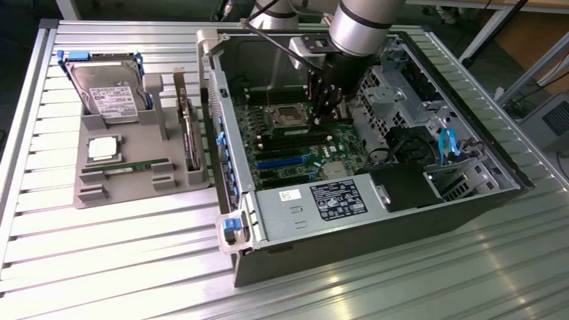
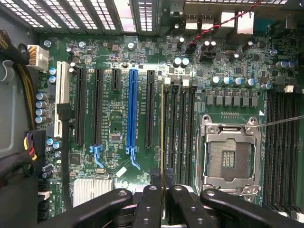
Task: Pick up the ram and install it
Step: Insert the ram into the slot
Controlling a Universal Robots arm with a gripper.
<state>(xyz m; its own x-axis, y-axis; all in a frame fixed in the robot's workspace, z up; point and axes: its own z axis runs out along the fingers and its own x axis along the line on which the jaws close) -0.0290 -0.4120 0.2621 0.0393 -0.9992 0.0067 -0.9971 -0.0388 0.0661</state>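
Gripper [image 2: 163, 190]: fingers pinched narrow on the ram [image 2: 162, 133], a thin board held edge-on above the motherboard's [image 2: 114, 118] memory slots, beside the empty processor socket [image 2: 229, 159]. Farther left in the exterior view: grey tray [image 1: 133, 190] carrying hard drive [image 1: 106, 93], processor chip [image 1: 103, 148].

We see the ram [image 2: 162, 128] edge-on in the wrist view — a long, thin green stick standing upright on its narrow edge. It lies along the black memory slots — beside the processor socket — its near end pinched between black fingers.
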